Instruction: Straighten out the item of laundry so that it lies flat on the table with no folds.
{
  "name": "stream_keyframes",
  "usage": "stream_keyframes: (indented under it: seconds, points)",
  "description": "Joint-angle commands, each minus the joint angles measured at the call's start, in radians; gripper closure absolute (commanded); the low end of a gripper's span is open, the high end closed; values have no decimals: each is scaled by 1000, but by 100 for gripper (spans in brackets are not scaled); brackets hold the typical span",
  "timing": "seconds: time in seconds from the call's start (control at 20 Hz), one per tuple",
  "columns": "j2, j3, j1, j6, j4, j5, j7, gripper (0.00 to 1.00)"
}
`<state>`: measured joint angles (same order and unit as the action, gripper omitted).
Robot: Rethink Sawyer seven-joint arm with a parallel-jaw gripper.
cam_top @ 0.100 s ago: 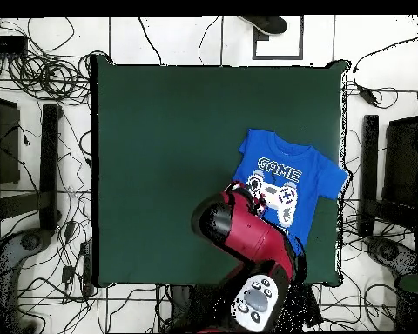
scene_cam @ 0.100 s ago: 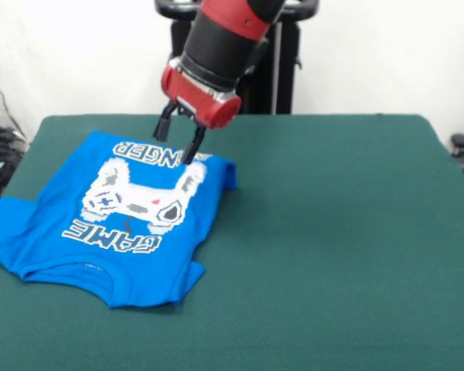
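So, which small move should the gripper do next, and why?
Probably lower the gripper onto the folded hem edge beside it and grasp it. The T-shirt has its far edge tucked over, cutting the lower lettering, and the open gripper hangs just above that fold.

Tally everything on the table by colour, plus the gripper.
Blue: 1, the bright blue short-sleeved T-shirt with a white and grey controller print.
Green: 1, the dark green felt-topped table itself.
Red and black: 1, the open gripper above the shirt.
Total: 3.

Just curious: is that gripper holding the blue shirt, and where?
No: the gripper is open at the shirt's hem edge, by the lettering.
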<state>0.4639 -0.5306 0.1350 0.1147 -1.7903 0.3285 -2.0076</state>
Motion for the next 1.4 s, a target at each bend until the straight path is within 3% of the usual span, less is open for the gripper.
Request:
stream_keyframes:
  seconds: [0.05,0.55,1.0,1.4]
  points:
    - [28,153,1,99,-47,23,-175,0]
    - [36,170,-14,82,-49,18,-171,0]
    - [-26,170,-52,35,37,19,-157,0]
    - [-51,163,-62,14,54,29,-177,0]
